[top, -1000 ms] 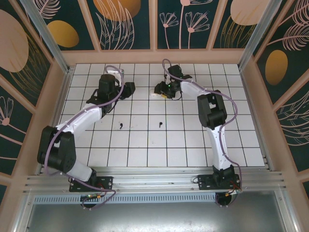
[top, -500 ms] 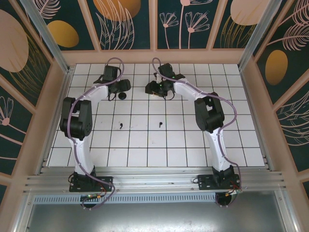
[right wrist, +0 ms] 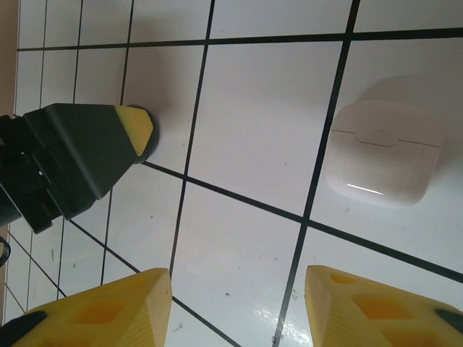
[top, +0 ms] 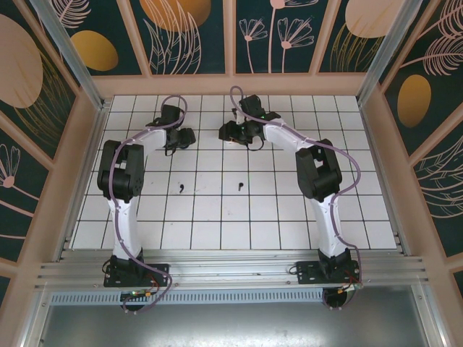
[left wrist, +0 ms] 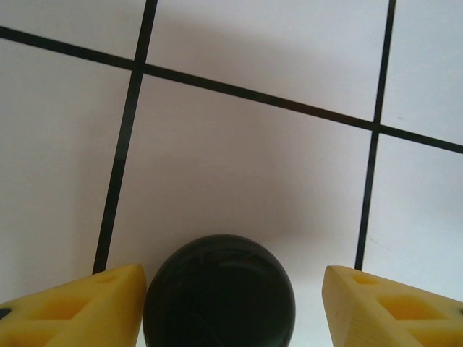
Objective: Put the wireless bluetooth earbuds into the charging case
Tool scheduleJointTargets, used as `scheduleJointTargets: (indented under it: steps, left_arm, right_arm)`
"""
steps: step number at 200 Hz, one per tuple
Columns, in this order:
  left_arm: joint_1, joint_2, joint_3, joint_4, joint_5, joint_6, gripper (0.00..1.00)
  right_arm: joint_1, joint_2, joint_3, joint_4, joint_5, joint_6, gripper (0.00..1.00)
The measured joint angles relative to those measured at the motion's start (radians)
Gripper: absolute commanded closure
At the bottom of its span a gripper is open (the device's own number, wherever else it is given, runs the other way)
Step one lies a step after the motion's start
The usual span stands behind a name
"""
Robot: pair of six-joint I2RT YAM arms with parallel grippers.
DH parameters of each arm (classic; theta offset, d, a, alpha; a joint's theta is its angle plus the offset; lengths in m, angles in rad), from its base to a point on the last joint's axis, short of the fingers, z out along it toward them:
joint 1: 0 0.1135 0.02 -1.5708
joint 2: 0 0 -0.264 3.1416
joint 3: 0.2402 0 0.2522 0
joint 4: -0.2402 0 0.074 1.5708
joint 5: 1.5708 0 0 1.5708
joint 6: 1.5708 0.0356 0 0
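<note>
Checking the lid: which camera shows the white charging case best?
Right wrist: the white charging case lies whole and close, lid seam visible, shut. In the top external view it is too small and pale against the tiles to make out; the left wrist faces a black round case instead.

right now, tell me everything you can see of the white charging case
The white charging case is a rounded, pillow-shaped box that looks like glossy white plastic, with a bright highlight streak near one long side. A thin seam with a small tab outline marks its lid, which looks shut. It lies flat on the white tiled table, one edge right at a dark grout line. Nothing touches it. It sits beyond and to one side of the right gripper, whose jaws stand open and empty.
</note>
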Motion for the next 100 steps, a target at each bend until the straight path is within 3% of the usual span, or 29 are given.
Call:
scheduleJointTargets:
  steps: [100]
  left_arm:
    - [0.002,0.017,0.021,-0.01,-0.008,-0.013,0.58]
  right_arm:
    - [-0.001,-0.032,-0.062,0.023,-0.001,0.0,0.49]
